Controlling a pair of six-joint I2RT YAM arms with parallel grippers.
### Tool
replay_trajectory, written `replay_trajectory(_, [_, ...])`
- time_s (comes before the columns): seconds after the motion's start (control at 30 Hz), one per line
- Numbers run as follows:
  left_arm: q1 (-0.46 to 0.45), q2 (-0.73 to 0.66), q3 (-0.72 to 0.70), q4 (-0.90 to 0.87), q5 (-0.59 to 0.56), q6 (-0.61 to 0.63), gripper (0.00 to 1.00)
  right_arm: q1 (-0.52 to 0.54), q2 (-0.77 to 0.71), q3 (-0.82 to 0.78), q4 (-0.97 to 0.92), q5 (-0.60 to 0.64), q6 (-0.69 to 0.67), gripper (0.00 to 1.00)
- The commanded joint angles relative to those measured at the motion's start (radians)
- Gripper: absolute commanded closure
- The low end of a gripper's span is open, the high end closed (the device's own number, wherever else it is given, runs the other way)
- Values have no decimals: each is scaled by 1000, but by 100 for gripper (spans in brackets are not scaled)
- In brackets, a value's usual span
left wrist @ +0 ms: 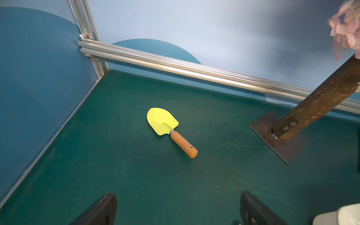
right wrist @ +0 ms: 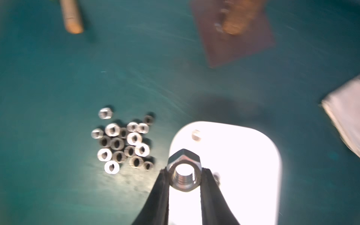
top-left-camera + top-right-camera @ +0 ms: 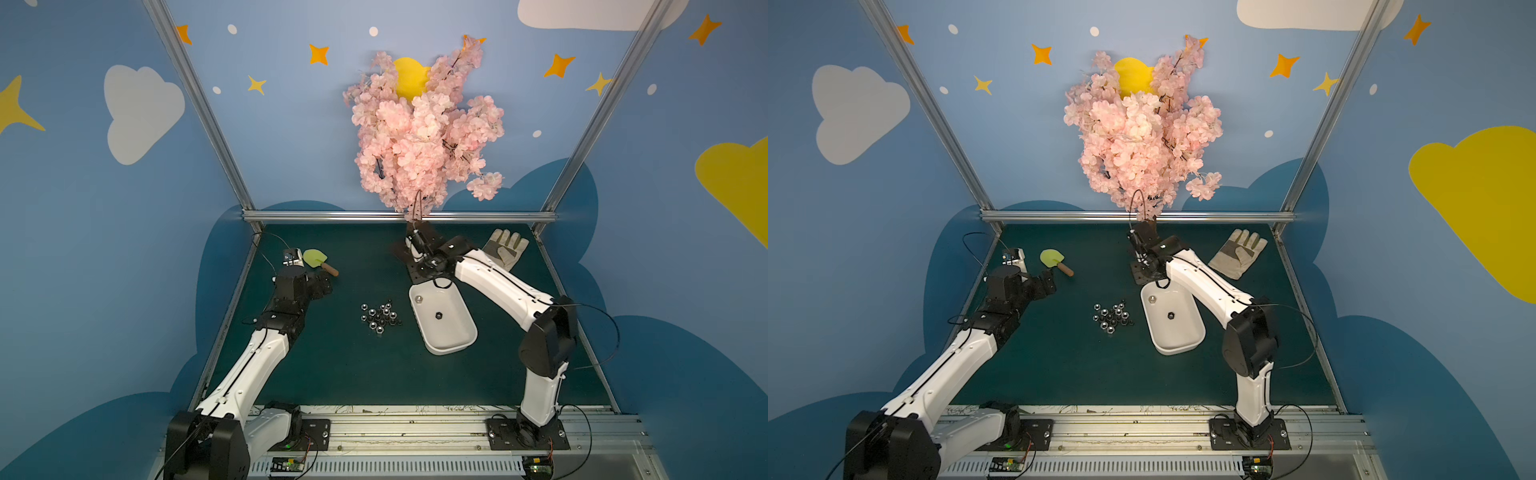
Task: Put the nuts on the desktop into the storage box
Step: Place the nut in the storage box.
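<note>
The right gripper (image 2: 184, 171) is closed narrowly on one nut (image 2: 184, 160), over the edge of the white box (image 3: 451, 349) at centre right in both top views. The left gripper (image 1: 178, 194) stands wide and empty. Two nuts (image 3: 437, 315) lie inside the box. The pile of nuts (image 3: 380, 318) sits just left of it on the dark green worktop (image 3: 353, 374). Blue walls (image 3: 291, 124) with painted clouds and stars enclose the worktop.

Nuts (image 2: 116, 143): about seventeen on tabletop (image 3: 353, 374), two in box (image 3: 449, 332), one held. Glove (image 3: 505, 249), trowel (image 3: 315, 258), tree (image 3: 424, 137): one each.
</note>
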State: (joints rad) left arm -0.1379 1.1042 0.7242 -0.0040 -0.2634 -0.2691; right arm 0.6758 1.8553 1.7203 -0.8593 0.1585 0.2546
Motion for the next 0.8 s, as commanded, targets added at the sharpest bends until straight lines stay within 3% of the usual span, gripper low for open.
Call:
replay_trajectory(0.0, [-3,2,0,22,26,8,0,-67,-41,-157,-2,-27,8,80])
replay_trajectory(0.2, [-3,18,4,30,64,13,0,-121,-12,-225,9,-110,-12,80])
replay_trajectory(0.63, [-3,24,12,12,60,19,0,-123,260,-41,14,-148,-26,78])
replay_trajectory(0.77, [-3,22,14,10,58,19,0,-119,306,9,1,-140,-32,72])
